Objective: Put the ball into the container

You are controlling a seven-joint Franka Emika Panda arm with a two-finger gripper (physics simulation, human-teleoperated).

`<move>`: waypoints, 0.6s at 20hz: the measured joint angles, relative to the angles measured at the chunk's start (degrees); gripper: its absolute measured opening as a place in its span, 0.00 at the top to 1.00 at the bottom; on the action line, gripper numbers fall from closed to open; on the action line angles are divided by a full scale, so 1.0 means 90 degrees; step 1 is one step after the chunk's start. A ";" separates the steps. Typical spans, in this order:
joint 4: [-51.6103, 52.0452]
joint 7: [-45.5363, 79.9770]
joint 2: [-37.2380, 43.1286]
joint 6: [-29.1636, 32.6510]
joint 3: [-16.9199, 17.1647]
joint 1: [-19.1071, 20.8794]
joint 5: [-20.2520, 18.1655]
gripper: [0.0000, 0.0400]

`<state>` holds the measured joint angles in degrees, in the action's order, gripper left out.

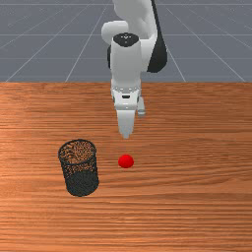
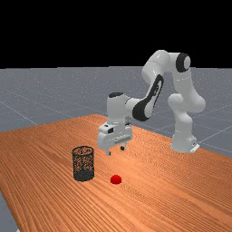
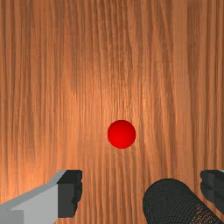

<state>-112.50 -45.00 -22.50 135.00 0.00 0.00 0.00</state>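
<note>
Ball: red, round, on the orange-brown wooden table (image 1: 197,211), lower than the jaws and touching neither; in the front view, nearer the camera than they are.
Jaws: spread wide, holding nothing, above the table.
Arm: white and grey (image 2: 116,108), bent, its hand pointing down.
Container: black wire-mesh cylinder (image 1: 81,183), upright on the table, toward the front view's left of the ball, which lies outside it.
</note>
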 joint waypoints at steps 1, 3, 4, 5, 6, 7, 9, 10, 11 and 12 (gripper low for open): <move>0.0000 0.0000 0.0000 0.0000 0.0000 0.0000 0.0000 0.39; 0.0000 0.0000 0.0000 0.0000 0.0000 0.0000 0.0000 0.78; 0.0000 0.0000 0.0000 0.0000 0.0000 0.0000 0.0000 0.86; 0.0000 0.0000 0.0000 0.0000 0.0000 0.0000 0.0000 0.92; -0.0267 0.0245 0.0104 0.0521 0.0009 -0.0091 0.0066 0.95; 0.0071 0.0207 -0.0015 -0.0129 -0.0039 -0.0128 0.0027 0.97; 0.0006 0.0078 0.0026 -0.0013 -0.0093 -0.0081 -0.0096 0.99; 0.0007 0.0143 0.0026 -0.0013 -0.0069 -0.0108 -0.0036 0.99; -0.0024 0.0214 0.0040 0.0045 -0.0053 -0.0140 0.0013 1.00; 0.0010 0.0229 0.0024 -0.0012 -0.0063 -0.0157 0.0017 1.00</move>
<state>-112.41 -42.94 -22.28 134.89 -0.56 -1.41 0.15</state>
